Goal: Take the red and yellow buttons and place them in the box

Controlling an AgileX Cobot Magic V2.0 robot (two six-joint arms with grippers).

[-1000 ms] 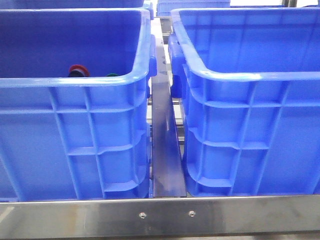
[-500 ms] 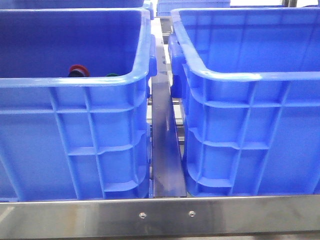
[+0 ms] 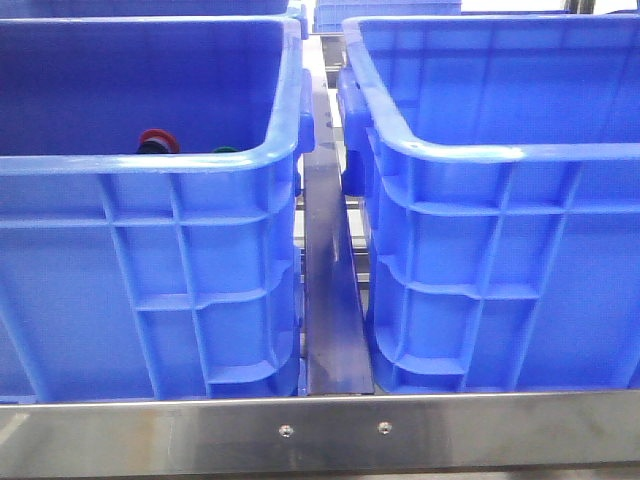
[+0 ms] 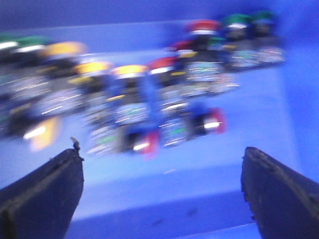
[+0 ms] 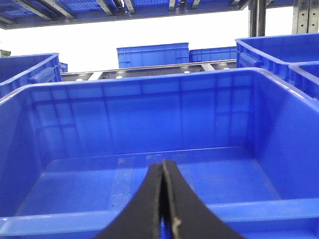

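Unchanged: red button (image 3: 157, 139) inside left crate (image 3: 150, 165).

Front view: steel bar (image 3: 150, 432) runs across the near edge, two screws (image 3: 285, 431) near its middle. Metal strip (image 3: 330, 300) runs away from it between the two big crates. Left crate (image 3: 150, 280) has ribbed blue walls; a green button (image 3: 224, 150) just shows above its near rim.

Left wrist view: blurred. Green caps (image 4: 237, 20) at the far row's ends; count uncertain.

Right wrist view: two more blue crates (image 5: 153, 54) stand side by side in the background behind a metal frame (image 5: 149, 72). Further crates at either edge. Overhead rack (image 5: 124, 7) of dark beams.
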